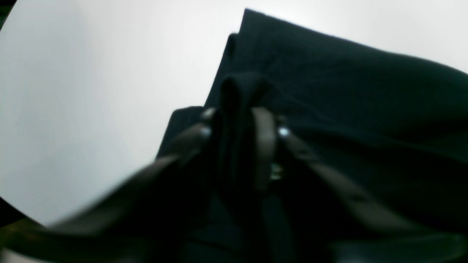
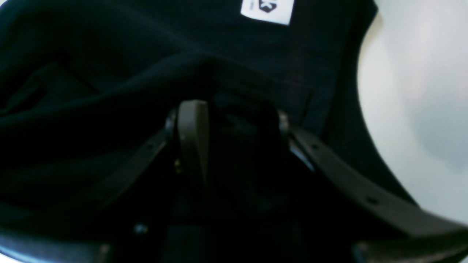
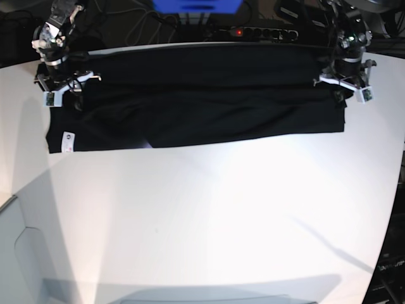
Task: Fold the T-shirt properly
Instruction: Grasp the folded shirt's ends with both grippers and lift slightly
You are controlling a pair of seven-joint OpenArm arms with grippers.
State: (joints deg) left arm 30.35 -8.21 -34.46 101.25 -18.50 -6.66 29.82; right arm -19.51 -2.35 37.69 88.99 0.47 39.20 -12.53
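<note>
Black T-shirt [image 3: 196,107] with both hands at opposite ends

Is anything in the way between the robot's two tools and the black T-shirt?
Nothing visible is. Both tools are right at the T-shirt: the left tool has a fold of cloth between its fingers, and the right tool sits against the fabric near the white label.

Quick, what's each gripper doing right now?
Left gripper: opening around a fold of the T-shirt.
Right gripper: part open.
</note>
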